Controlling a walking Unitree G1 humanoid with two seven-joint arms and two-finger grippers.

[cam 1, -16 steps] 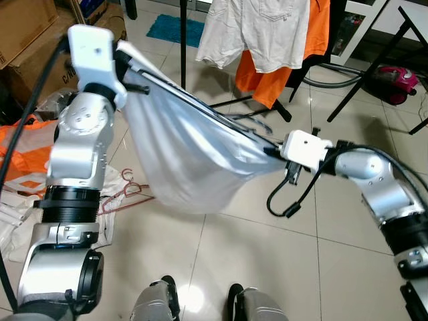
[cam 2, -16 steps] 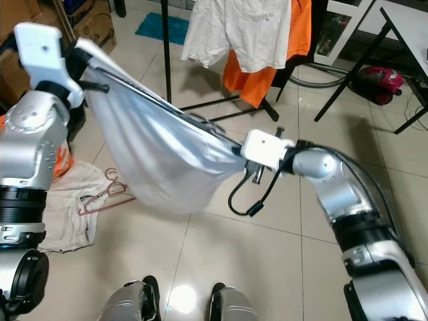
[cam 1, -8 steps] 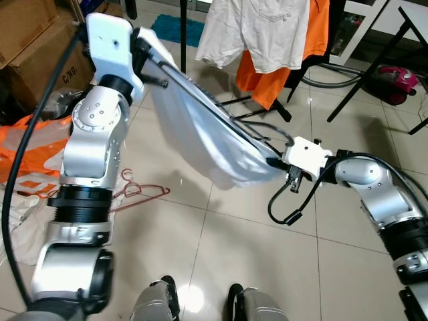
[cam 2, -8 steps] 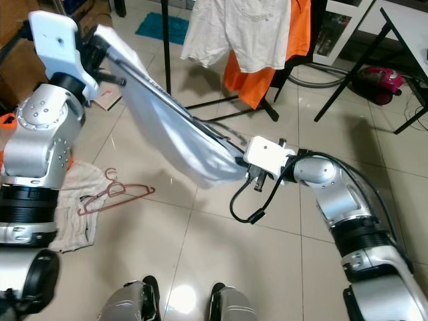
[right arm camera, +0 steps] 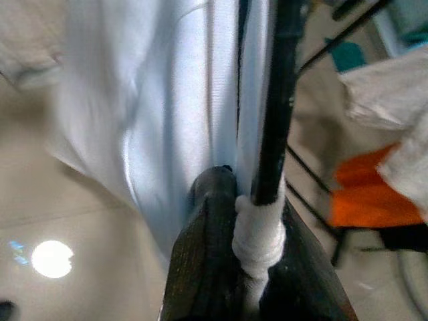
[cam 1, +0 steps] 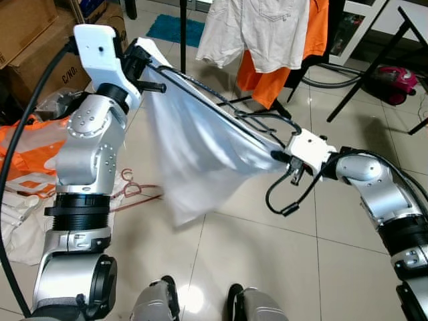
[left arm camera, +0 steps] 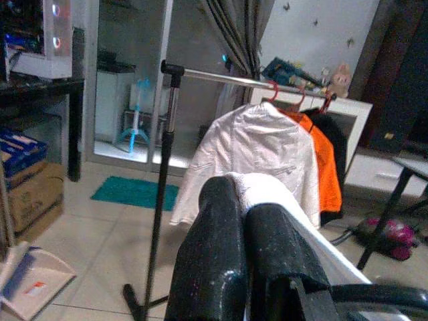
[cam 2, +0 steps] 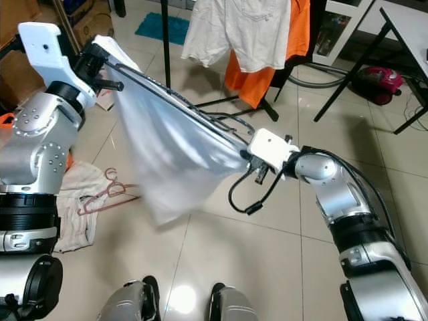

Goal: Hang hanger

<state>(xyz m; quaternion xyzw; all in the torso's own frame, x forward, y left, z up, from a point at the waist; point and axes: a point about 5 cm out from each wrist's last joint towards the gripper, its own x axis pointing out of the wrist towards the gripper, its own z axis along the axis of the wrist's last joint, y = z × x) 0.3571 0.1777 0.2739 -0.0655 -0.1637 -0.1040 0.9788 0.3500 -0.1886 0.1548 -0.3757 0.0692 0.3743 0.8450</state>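
A black hanger (cam 1: 207, 100) carries a pale white garment (cam 1: 194, 154) and is stretched in the air between my two grippers. My left gripper (cam 1: 142, 59) is raised at the upper left and shut on the garment's end; the left wrist view shows its fingers (left arm camera: 214, 254) pressed together with white cloth between them. Lower right, my right gripper (cam 1: 279, 156) is shut on the hanger's other end, pinching the black bar (right arm camera: 277, 100) and cloth. The clothes rack (left arm camera: 221, 75) stands beyond, holding a white shirt (cam 1: 257, 30) and an orange garment (cam 1: 267, 83).
A pink hanger (cam 1: 137, 190) lies on the tiled floor at the left, beside orange cloth (cam 1: 27, 154) and white cloth (cam 1: 20, 227). Cardboard boxes (cam 1: 27, 33) stand far left. A pink vacuum cleaner (cam 1: 394, 75) and black table legs (cam 1: 374, 60) are at the right.
The garment has swung down and billowed out, hanging lower than half a second ago. My left gripper has risen slightly to the left; the right gripper has dropped a little.
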